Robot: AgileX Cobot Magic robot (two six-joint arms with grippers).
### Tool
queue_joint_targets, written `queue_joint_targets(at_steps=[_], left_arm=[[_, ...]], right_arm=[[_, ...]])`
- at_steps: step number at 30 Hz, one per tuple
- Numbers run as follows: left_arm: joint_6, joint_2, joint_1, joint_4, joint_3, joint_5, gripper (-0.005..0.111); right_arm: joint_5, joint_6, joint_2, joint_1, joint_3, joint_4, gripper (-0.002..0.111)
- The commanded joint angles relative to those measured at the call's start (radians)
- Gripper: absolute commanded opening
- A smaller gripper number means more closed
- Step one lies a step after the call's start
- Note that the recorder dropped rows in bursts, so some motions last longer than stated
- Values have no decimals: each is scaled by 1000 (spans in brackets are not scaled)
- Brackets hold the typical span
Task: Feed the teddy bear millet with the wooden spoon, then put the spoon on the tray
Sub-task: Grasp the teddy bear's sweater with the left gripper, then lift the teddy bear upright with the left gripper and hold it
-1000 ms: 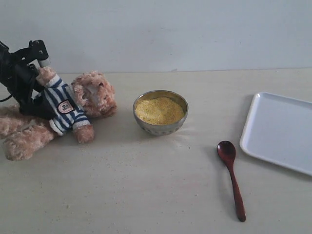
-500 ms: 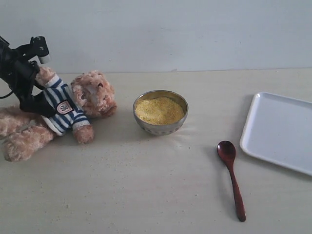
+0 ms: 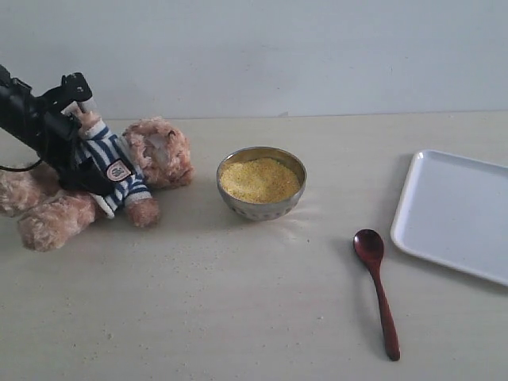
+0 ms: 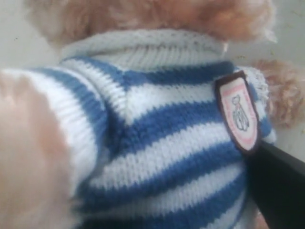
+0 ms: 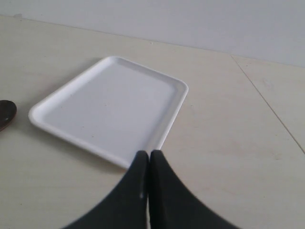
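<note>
The teddy bear (image 3: pixel 163 151) lies at the left of the table, its striped shirt (image 4: pixel 167 124) filling the left wrist view. My left gripper (image 3: pixel 86 143) is wide open around the bear's torso, with one black finger (image 4: pixel 281 191) next to the chest badge. The millet (image 3: pixel 259 179) is heaped in a metal bowl (image 3: pixel 238 202) at the centre. To the right of the bowl, the wooden spoon (image 3: pixel 378 286) lies flat on the table, beside the white tray (image 3: pixel 456 214). My right gripper (image 5: pixel 149 155) is shut and empty, hovering by the tray (image 5: pixel 109 109); it is out of the exterior view.
Yellow specks of grain are scattered on the pale table around the bowl. The spoon's bowl (image 5: pixel 5 113) shows at the edge of the right wrist view. A plain wall stands behind the table.
My left gripper has shifted right and turned, moving the bear's torso with it. The bear's legs have swung up and inward. Spoon, bowl and tray have not moved.
</note>
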Motion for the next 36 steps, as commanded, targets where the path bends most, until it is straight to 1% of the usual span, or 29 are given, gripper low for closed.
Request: queue_joint_targets(at_steps=[1, 3, 4, 5, 6, 8, 9, 14, 16, 17, 19, 20, 21, 22, 23, 24, 26, 28, 30, 31, 33, 36], left_arm=[[-23, 21, -2, -38, -2, -24, 104], [-57, 21, -2, -38, -2, -52, 92], [-71, 21, -2, -38, -2, -69, 81], [-74, 21, -2, -38, -2, -84, 66], [-74, 21, -2, -38, -2, -89, 50], [-74, 21, -2, -38, -2, -93, 12], [-72, 21, -2, -39, -2, -93, 6], [-127, 5, -2, -55, -2, -71, 5], [-271, -31, -2, -55, -2, -100, 5], [-380, -57, 0, -55, -2, -107, 5], [-515, -103, 0, -73, -2, -78, 5], [-564, -122, 0, -135, -2, -37, 5], [-599, -142, 0, -250, 15, 16, 5], [-602, -159, 0, -366, 48, 56, 5], [-602, -185, -4, -487, 107, 76, 5], [-602, -210, -12, -547, 164, 78, 5], [-602, -294, -47, -564, 327, 10, 5], [-572, -394, -84, -576, 520, -168, 5], [-547, -460, -92, -607, 618, -248, 5], [-530, -496, -92, -626, 666, -266, 5], [-479, -555, -92, -644, 745, -280, 5], [-357, -630, -92, -666, 846, -303, 5]], right_arm=[[-3, 2, -5, 3, -1, -5, 0], [-3, 2, -5, 3, -1, -5, 0], [-3, 2, -5, 3, -1, -5, 0], [-3, 2, -5, 3, -1, -5, 0], [-3, 2, -5, 3, -1, -5, 0], [-3, 2, -5, 3, -1, -5, 0], [-3, 2, -5, 3, -1, -5, 0], [-3, 2, -5, 3, -1, -5, 0], [-3, 2, -5, 3, -1, -5, 0], [-3, 2, -5, 3, -1, -5, 0], [-3, 2, -5, 3, -1, -5, 0], [-3, 2, -5, 3, -1, -5, 0], [-3, 2, -5, 3, -1, -5, 0], [-3, 2, -5, 3, -1, -5, 0], [-3, 2, -5, 3, -1, -5, 0], [-3, 2, -5, 3, -1, -5, 0], [-3, 2, -5, 3, -1, -5, 0], [-3, 2, -5, 3, -1, -5, 0], [-3, 2, -5, 3, -1, -5, 0], [-3, 2, -5, 3, -1, -5, 0], [-3, 2, -5, 3, -1, -5, 0], [-3, 2, -5, 3, -1, -5, 0]])
